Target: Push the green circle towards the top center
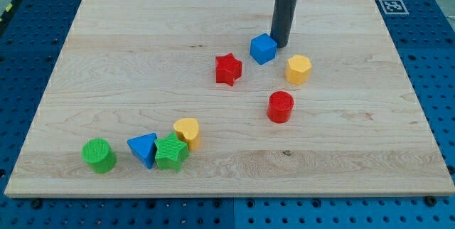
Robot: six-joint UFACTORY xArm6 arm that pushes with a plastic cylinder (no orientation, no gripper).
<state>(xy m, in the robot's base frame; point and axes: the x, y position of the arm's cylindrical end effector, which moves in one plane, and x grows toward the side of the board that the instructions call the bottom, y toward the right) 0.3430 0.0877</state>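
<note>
Green circle (98, 155) stands upright at the surface's (128, 51) lower left; no writing is readable. My tip (280, 46) is seen touching the blue cube (263, 48); no jaws fitted.

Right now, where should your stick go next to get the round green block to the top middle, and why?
Probably I should travel to the view's bottom left first. My tip sits beside the blue cube, near the view's top, far from the green circle. I would likely come in below the circle, so a push sends it up and rightward, clear of the blue triangle beside it.
</note>
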